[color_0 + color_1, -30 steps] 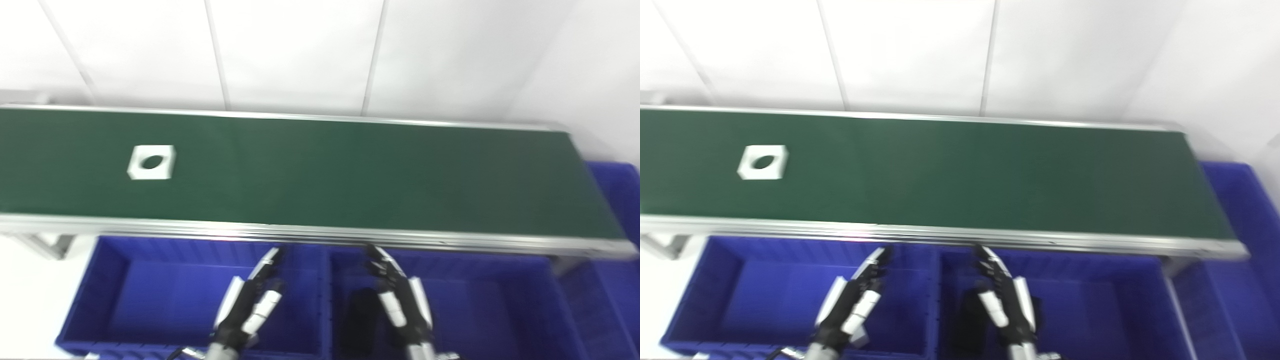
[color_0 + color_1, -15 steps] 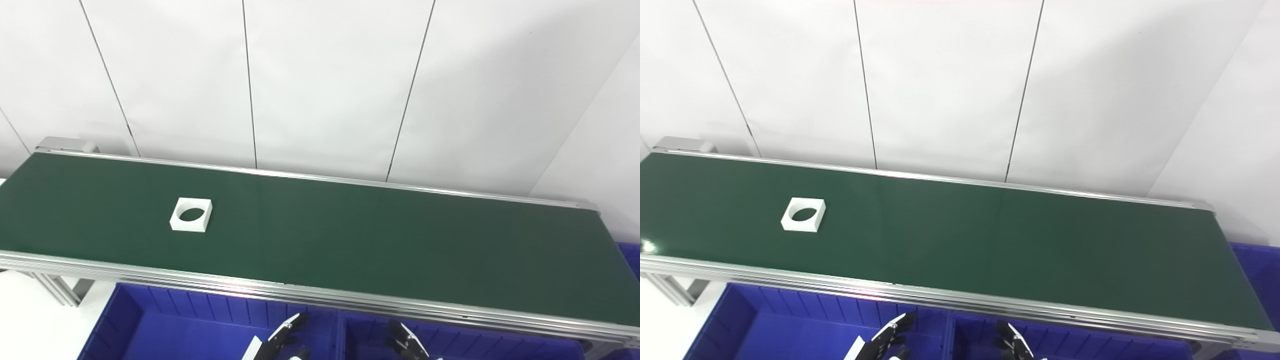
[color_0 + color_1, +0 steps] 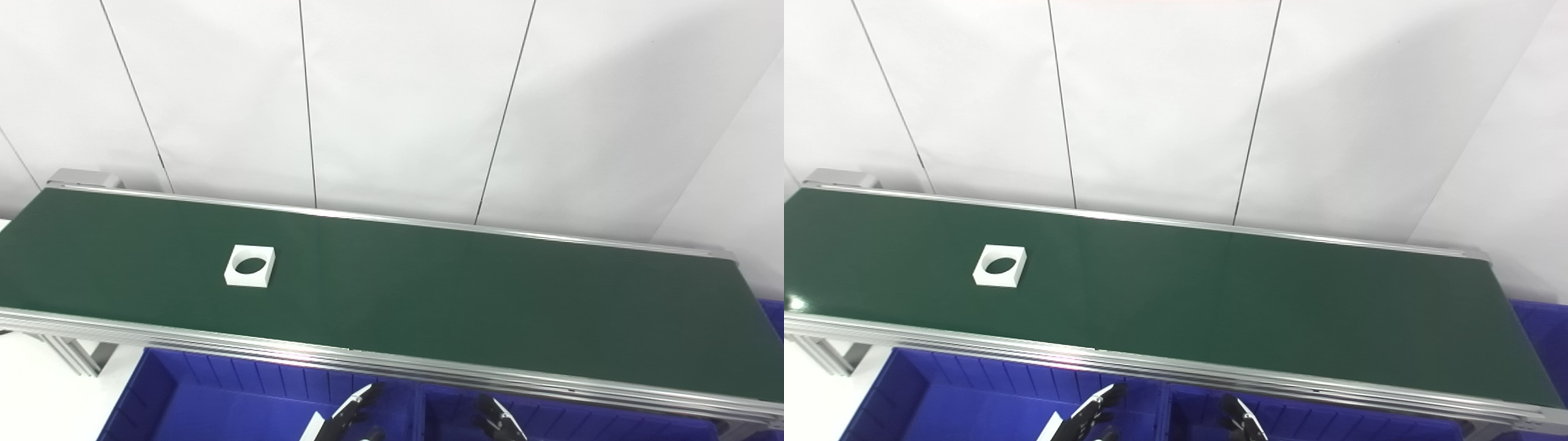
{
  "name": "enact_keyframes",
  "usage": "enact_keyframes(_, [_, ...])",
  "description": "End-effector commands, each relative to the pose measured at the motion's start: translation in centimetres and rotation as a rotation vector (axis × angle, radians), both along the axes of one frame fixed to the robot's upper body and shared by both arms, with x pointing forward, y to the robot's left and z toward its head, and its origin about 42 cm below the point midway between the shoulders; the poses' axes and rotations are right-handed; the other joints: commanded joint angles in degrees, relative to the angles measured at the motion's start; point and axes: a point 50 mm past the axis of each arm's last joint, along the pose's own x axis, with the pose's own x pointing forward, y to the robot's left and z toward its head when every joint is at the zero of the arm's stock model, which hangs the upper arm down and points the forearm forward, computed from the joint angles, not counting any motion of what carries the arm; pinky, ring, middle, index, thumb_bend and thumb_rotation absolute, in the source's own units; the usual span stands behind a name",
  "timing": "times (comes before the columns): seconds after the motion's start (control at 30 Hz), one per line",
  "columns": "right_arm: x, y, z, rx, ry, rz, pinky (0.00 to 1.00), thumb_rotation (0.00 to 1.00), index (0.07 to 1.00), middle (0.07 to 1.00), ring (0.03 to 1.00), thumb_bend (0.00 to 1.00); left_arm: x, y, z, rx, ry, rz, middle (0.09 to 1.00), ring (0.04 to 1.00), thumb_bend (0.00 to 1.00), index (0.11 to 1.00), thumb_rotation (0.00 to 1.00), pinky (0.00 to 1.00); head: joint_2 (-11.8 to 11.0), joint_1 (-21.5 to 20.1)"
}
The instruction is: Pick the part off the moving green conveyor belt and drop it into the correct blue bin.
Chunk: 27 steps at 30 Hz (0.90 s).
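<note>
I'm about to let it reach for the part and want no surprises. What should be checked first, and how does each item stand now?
1. White part lying flat on the green belt: ok.
2. Belt around the part free of other objects: ok.
3. Left hand holding nothing: cannot tell, only fingertips show.
4. Right hand holding nothing: cannot tell.
5. Hands within reach of the part: not ok, both low over the blue bins.
</note>
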Motion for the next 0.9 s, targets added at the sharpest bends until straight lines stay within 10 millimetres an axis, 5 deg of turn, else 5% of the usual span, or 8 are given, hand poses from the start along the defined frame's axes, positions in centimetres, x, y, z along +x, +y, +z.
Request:
enact_keyframes(0.0, [0.9,0.6,1.0,0.029,-0.065,0.004,0.93,1.0,0.878,0.873,0.835,0.73,0.4,-0.2,1.7,-0.008,-0.106,-0.02,0.902,0.892,0.76,0.881,0.92,0.81,0.01,0.02])
enact_keyframes(0.27, [1.1,0.6,0.8,0.029,-0.058,0.004,0.93,1.0,0.875,0.867,0.836,0.72,2.2,-1.7,7.5,0.049,-0.443,-0.106,0.879,0.858,0.77,0.857,0.85,0.81,-0.39,0.3])
enact_keyframes(0.47, [1.5,0.7,0.6,0.012,-0.055,0.011,0.91,1.0,0.877,0.881,0.85,0.7,7.3,-1.0,11.8,0.143,-0.677,-0.123,0.853,0.824,0.83,0.847,0.74,0.74,-1.18,0.62])
enact_keyframes(0.7, [1.6,0.9,0.5,-0.004,-0.058,0.002,0.88,1.0,0.872,0.877,0.845,0.73,12.7,0.6,15.0,0.254,-0.796,-0.121,0.893,0.881,0.81,0.866,0.61,0.86,-1.36,0.5])
enact_keyframes(0.87, [1.6,1.0,0.4,0.011,-0.05,-0.006,0.88,0.99,0.869,0.864,0.827,0.72,16.5,2.1,16.9,0.363,-0.847,-0.11,0.862,0.854,0.79,0.853,0.56,0.83,-1.49,0.45])
